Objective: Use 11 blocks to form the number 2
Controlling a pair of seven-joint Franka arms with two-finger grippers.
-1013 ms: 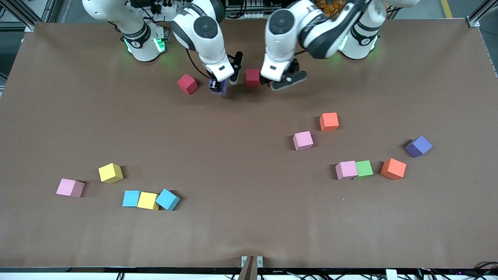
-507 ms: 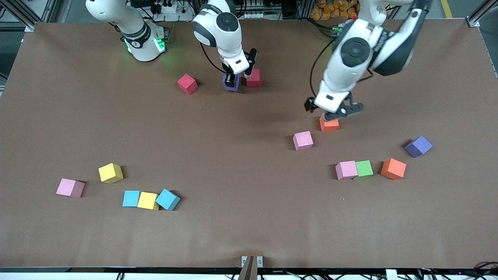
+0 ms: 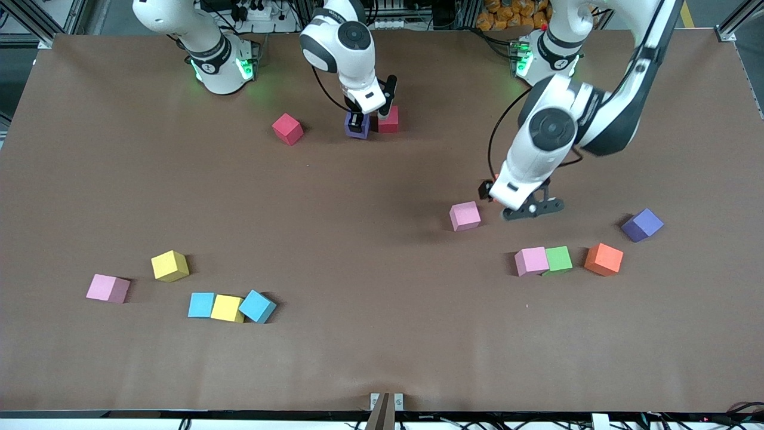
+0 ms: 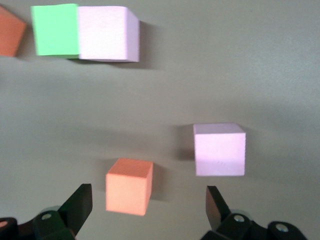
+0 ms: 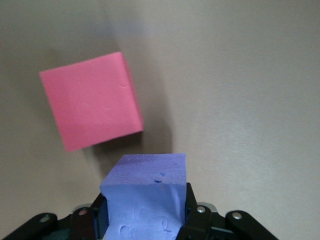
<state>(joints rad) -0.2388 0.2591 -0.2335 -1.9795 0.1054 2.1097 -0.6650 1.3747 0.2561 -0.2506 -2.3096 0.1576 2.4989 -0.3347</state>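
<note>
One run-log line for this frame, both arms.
right end effector: shut on purple block, beside red block | left end effector: open over orange block | number 2: not formed

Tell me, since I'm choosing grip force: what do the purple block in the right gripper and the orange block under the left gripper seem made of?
Purple block: likely soft matte foam; its face shows small dents and no shine where the right gripper clamps it. Orange block, under the open left gripper: apparently the same foam, with a flat, dull, faintly grainy surface.
</note>
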